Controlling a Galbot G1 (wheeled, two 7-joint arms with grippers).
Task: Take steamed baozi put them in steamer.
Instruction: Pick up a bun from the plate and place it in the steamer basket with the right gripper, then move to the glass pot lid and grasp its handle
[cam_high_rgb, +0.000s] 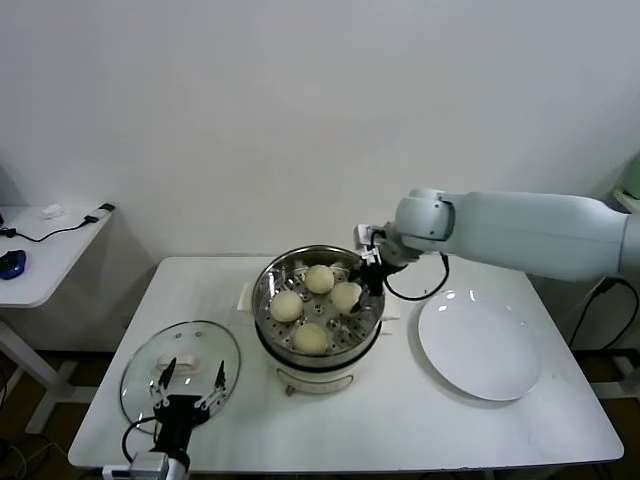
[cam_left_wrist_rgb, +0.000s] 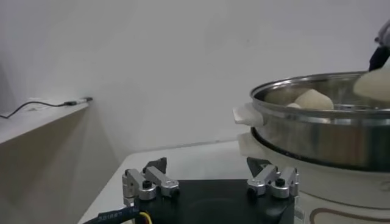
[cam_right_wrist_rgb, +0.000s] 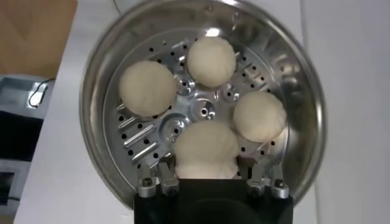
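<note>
The steamer stands mid-table, a shiny steel pot on a cream base. Three steamed baozi rest on its perforated tray. My right gripper reaches in from the right rim and is shut on a fourth baozi, a finger on each side of it. In the head view that bun sits low inside the pot at the right gripper. My left gripper is parked open at the table's front left, empty, with the steamer beside it.
A round glass lid lies flat under the left gripper. An empty white plate lies right of the steamer. A white side table with cables stands off to the left. The wall is close behind.
</note>
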